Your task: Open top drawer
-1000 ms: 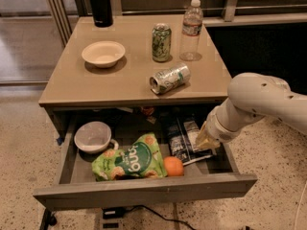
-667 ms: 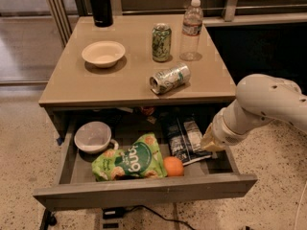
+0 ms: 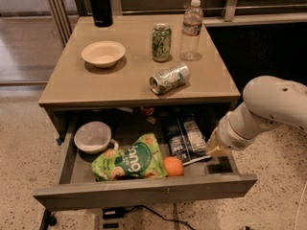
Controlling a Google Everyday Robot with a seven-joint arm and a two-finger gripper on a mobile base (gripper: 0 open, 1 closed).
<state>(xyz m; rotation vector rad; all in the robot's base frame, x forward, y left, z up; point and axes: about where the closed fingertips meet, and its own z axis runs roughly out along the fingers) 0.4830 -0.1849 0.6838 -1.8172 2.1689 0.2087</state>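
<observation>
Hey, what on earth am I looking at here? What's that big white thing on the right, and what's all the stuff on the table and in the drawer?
The big white thing is a robot arm. Its grasping end, the pincer, reaches down into the right side of the top drawer, which stands pulled out. Whether the pincer grips anything does not show.

There is a single camera view, looking down on the table from its front.

On the table are a cream bowl, an upright can, a can on its side, a water bottle and a black flask.

In the drawer lie a white bowl, a green snack bag, an orange and dark packets.
</observation>
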